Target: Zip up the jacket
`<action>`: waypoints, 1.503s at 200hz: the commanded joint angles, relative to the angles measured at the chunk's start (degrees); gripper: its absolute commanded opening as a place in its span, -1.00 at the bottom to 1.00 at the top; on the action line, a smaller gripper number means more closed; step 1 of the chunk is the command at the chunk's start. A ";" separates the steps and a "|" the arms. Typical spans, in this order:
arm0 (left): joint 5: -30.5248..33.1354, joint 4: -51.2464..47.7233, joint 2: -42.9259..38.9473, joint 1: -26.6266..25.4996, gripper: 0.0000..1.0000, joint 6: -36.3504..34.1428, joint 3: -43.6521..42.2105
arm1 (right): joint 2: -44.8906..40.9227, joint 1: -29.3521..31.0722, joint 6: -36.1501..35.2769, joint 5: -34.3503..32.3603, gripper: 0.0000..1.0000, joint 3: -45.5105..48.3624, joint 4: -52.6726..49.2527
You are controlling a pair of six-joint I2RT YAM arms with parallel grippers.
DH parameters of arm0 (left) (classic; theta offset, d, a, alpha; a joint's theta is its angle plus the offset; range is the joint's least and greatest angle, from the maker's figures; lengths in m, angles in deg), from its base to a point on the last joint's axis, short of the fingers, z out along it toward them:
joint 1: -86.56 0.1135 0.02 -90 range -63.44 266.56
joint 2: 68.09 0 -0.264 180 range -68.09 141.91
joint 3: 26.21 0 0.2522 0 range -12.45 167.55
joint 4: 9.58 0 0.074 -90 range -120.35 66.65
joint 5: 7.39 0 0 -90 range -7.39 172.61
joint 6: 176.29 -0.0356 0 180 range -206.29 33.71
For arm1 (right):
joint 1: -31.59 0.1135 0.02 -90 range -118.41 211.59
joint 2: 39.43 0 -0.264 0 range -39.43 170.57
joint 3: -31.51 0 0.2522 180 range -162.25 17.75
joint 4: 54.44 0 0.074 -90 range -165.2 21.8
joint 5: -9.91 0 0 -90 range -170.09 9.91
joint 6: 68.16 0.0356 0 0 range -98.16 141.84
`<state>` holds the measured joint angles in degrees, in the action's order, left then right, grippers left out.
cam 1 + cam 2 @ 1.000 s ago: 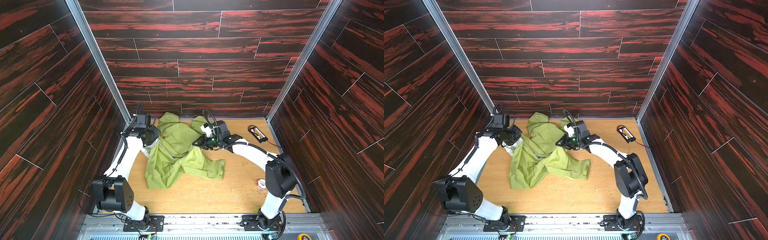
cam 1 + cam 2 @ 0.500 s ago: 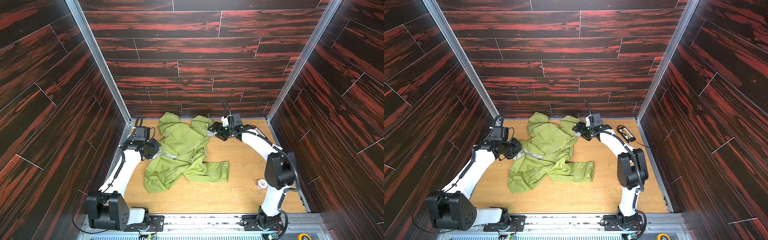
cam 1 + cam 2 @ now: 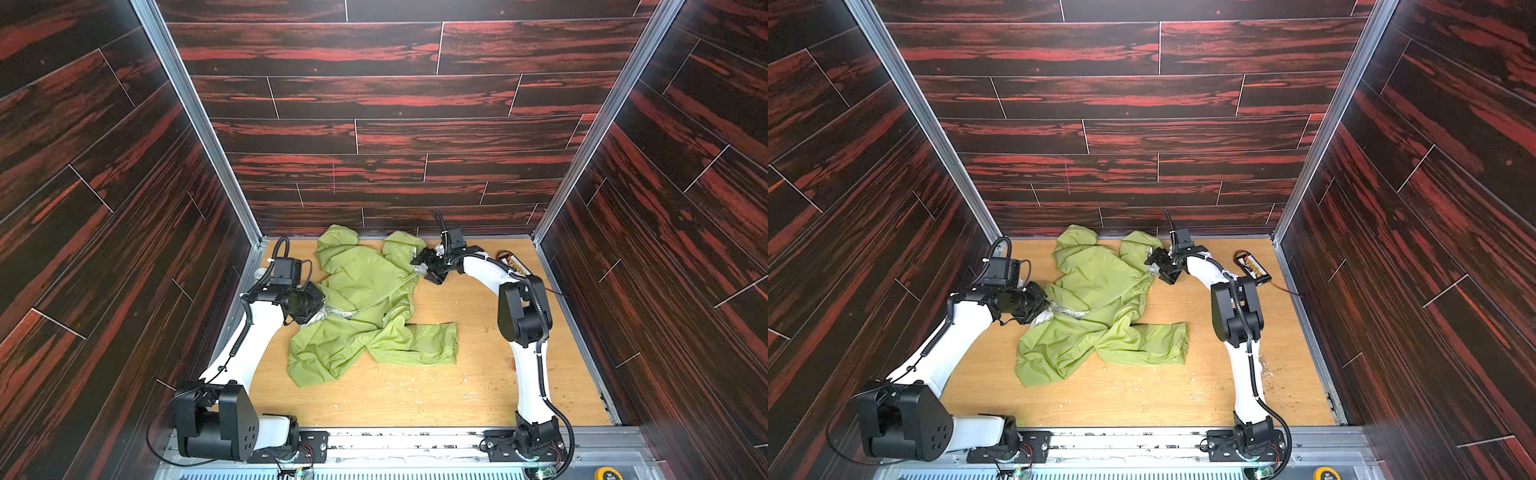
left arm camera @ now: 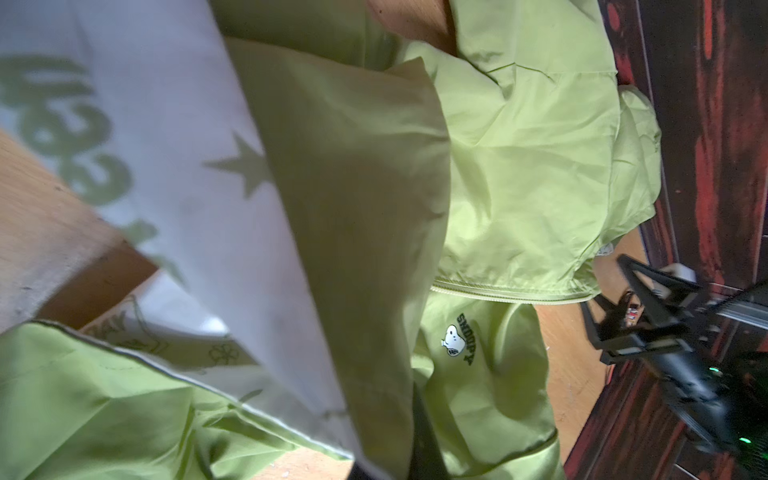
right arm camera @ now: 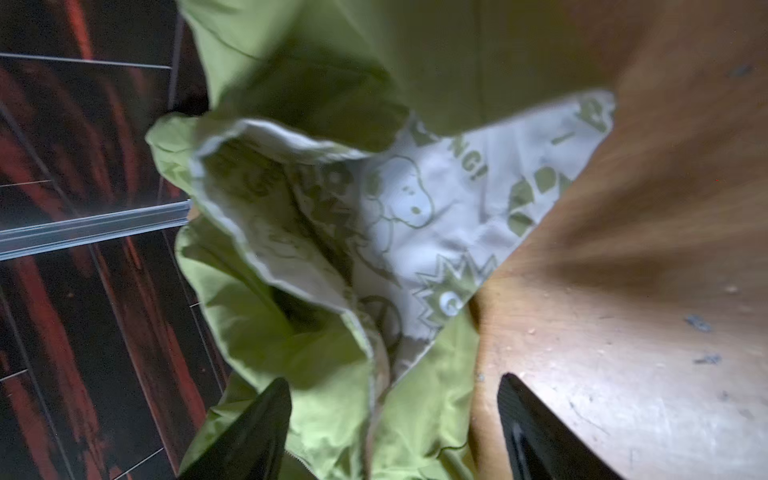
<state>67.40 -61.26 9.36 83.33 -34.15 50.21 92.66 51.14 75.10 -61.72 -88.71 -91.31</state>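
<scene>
Left claw (image 3: 319,311) on crumpled lime jacket (image 3: 365,299)

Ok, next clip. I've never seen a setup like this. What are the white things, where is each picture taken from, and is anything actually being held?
The white jointed things are two robot arms, each ending in a two-fingered gripper. The two wide pictures come from one camera head looking down on the whole wooden table. The two close-ups come from cameras on the arms' wrists.

A crumpled green jacket lies on the table, with its white printed lining showing at some edges. A small black gadget with wires lies near the far right corner.

The left gripper is shut on the jacket's edge. The right gripper is open, with its fingers on either side of a fold at the jacket's far end. It grips nothing.
</scene>
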 commanded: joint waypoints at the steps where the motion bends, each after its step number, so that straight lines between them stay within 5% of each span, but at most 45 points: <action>1: -1.11 0.24 -0.74 0.06 -1.00 1.28 -0.74 | 3.66 0.22 1.23 1.00 0.62 -1.42 -1.07; 103: -0.64 -1.95 0.69 0.06 -1.00 1.12 1.95 | 13.46 0.93 6.11 6.34 0.52 -8.02 3.26; 139: 0.71 -2.46 0.03 0.06 -1.00 0.81 1.98 | 16.96 0.75 6.72 8.77 -0.27 -16.70 2.66; 184: 2.44 -1.51 0.75 1.01 -1.00 0.51 4.17 | 13.24 -1.27 6.46 12.60 -1.00 -23.61 3.16; 243: 2.15 4.41 5.48 5.58 -1.00 -0.11 15.57 | 12.43 -6.51 9.41 21.01 -1.00 -44.61 1.03; 300: -2.29 12.29 12.49 9.47 -1.00 1.74 31.71 | 9.39 -12.26 22.26 28.47 -1.00 -49.35 21.87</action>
<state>66.71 -53.85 20.38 91.16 -32.82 75.28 107.09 40.52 91.18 -37.20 -137.12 -79.55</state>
